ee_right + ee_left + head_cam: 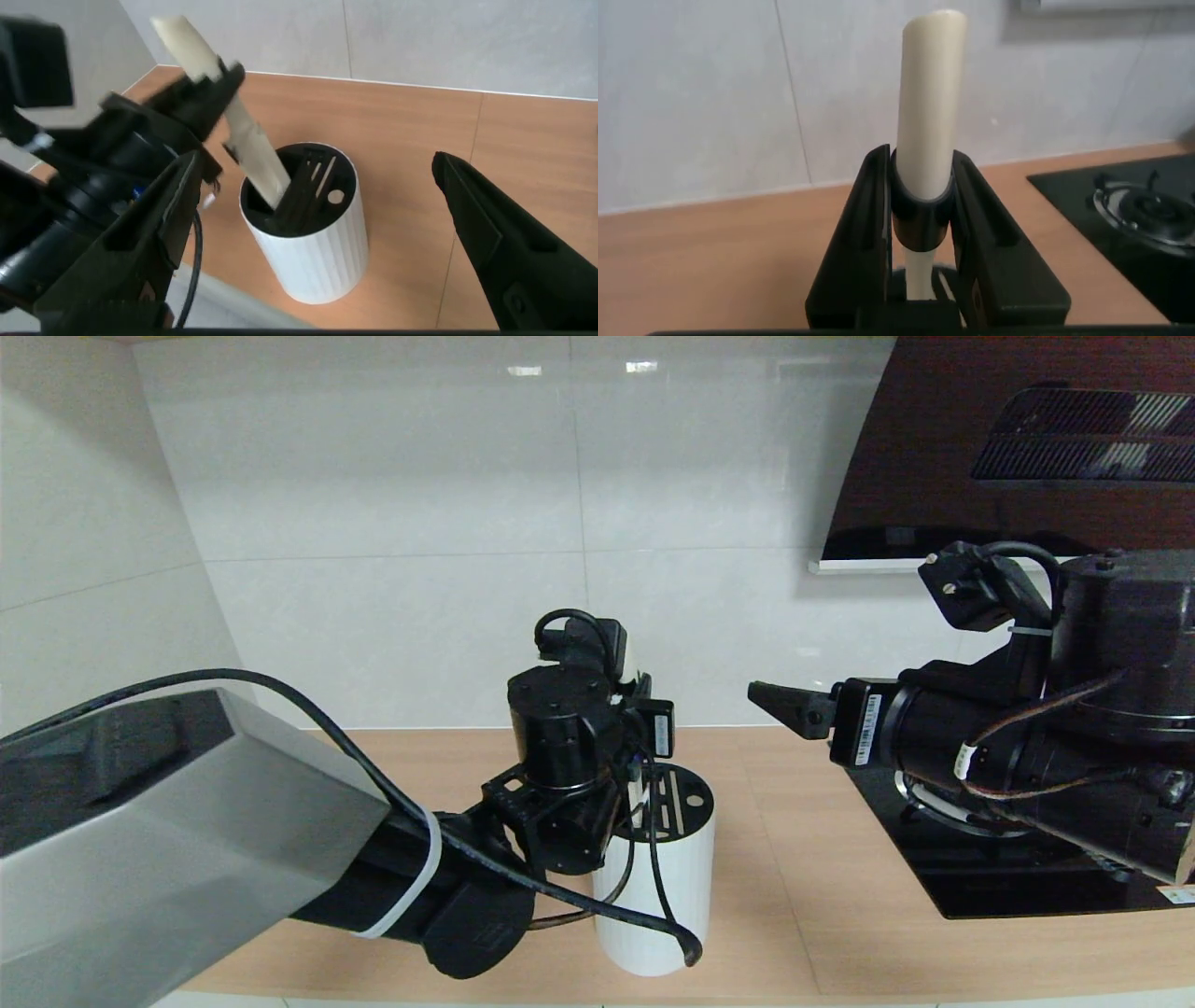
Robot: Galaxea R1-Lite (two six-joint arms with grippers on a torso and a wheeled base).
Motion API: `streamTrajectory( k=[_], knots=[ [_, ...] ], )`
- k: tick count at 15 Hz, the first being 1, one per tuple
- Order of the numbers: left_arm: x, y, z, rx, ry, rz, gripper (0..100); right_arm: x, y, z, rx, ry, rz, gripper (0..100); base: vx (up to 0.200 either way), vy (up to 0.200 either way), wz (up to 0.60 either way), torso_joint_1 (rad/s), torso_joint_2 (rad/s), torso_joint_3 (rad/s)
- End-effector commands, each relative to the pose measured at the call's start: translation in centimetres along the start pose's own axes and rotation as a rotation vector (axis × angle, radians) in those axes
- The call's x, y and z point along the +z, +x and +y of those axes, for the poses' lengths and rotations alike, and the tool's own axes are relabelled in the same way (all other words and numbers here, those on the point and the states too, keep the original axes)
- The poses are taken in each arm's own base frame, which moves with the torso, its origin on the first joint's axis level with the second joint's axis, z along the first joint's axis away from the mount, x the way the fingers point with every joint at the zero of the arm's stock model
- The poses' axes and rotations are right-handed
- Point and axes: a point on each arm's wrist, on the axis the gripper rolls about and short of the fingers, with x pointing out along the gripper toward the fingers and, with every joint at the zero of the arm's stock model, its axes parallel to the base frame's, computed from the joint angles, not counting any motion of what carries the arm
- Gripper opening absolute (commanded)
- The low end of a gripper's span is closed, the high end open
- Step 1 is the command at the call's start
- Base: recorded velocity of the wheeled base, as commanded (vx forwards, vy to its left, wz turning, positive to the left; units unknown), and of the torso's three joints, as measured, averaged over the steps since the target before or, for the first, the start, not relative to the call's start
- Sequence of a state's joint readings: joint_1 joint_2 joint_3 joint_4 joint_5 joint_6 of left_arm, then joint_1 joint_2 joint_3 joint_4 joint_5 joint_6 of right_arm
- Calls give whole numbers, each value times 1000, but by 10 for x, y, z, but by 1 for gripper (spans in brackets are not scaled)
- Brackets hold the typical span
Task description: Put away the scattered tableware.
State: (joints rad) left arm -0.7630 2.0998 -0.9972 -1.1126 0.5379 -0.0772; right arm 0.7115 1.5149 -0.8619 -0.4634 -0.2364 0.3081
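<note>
A white ribbed cylindrical holder (658, 887) with a black slotted top (318, 252) stands on the wooden counter. My left gripper (924, 196) is directly above it, shut on a cream-handled utensil (929, 103). The utensil (201, 56) is tilted, and its pale blade (257, 154) reaches down into the holder's top. My right gripper (780, 702) hangs in the air to the right of the holder, above the counter. Its fingers (495, 243) are spread open, with nothing between them.
A black gas cooktop (980, 868) is set into the counter (822, 896) at the right, with a burner (1148, 205) on it. A dark range hood (1008, 448) hangs above it. A white tiled wall (392, 523) closes the back.
</note>
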Motion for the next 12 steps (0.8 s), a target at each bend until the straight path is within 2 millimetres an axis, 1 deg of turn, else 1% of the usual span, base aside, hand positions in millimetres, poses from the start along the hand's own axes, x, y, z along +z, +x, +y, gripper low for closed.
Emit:
streamTrajectory(
  k=[1, 6, 10, 12],
  knots=[
    [-9, -2, -5, -12, 4, 32, 0, -1, 1, 0, -1, -1, 4, 100, 0, 0, 0, 0, 0, 0],
    [-23, -3, -3, 2, -12, 121, 0, -2, 1, 0, -2, -1, 6, 100, 0, 0, 0, 0, 0, 0],
    [-32, -3, -3, 6, 3, 151, 0, -3, 3, 0, -5, -3, 12, 100, 0, 0, 0, 0, 0, 0],
    [-33, -3, -3, 4, 4, 152, 0, -3, 3, 0, -5, -3, 12, 100, 0, 0, 0, 0, 0, 0]
  ],
)
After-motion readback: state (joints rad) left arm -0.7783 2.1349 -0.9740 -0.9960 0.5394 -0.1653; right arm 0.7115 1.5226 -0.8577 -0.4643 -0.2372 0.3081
